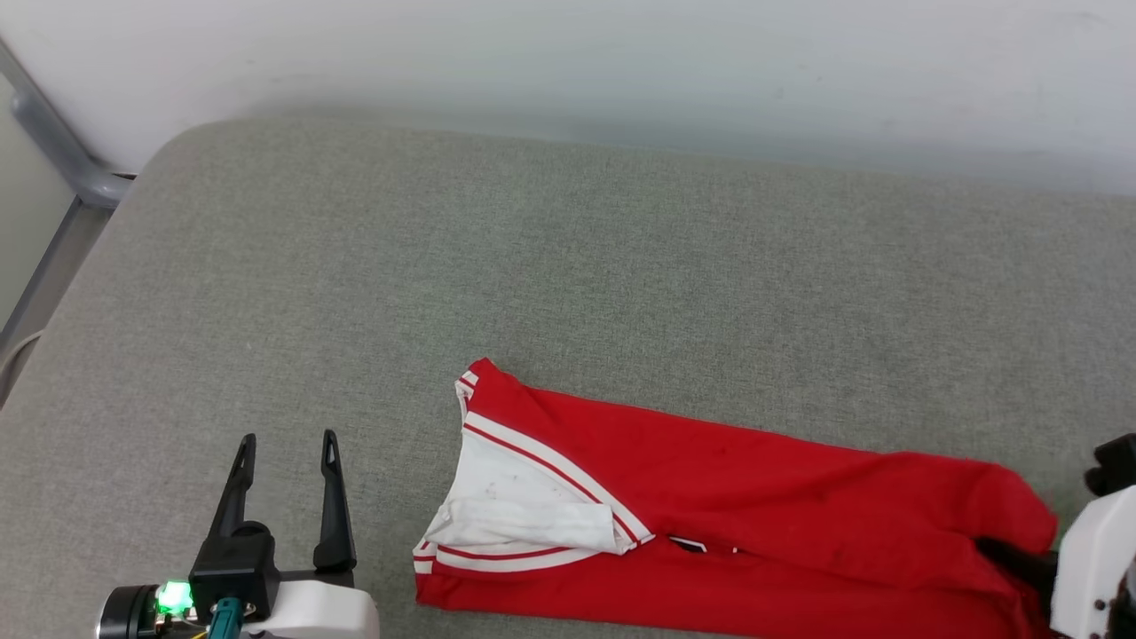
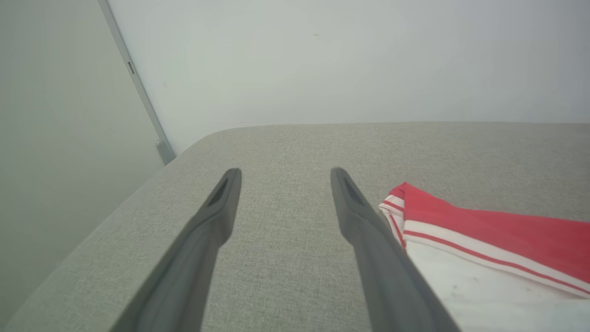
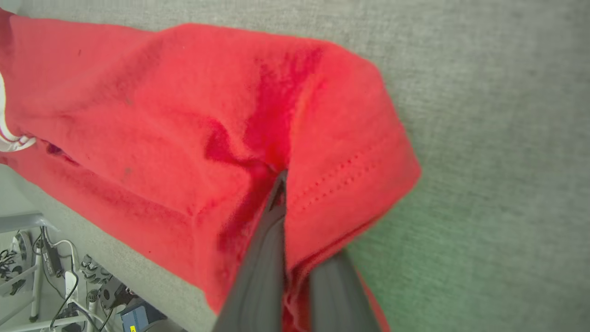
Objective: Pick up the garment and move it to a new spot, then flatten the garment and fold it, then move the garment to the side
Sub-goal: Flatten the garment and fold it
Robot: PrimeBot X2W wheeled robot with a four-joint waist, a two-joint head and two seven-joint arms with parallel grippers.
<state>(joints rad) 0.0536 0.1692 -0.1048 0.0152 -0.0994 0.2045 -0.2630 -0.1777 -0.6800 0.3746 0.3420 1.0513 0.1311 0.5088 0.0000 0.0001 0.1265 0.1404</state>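
The garment (image 1: 754, 497) is a red shirt with a white sleeve and red-white striped trim, lying in a long folded strip across the front right of the grey cushion (image 1: 568, 266). My right gripper (image 1: 1012, 555) is at the strip's right end. In the right wrist view the right gripper (image 3: 290, 216) is shut, with a fold of red garment (image 3: 184, 115) pinched between its fingers and draped over one of them. My left gripper (image 1: 288, 439) stands open to the left of the sleeve end and holds nothing. In the left wrist view the left gripper (image 2: 281, 173) has the garment (image 2: 484, 226) beside its right finger.
A pale wall (image 1: 621, 62) runs behind the cushion, and a grey metal frame (image 1: 53, 142) stands at its far left corner. Past the cushion's near edge, cables and equipment (image 3: 55, 276) sit on the floor. Bare cushion stretches behind and left of the shirt.
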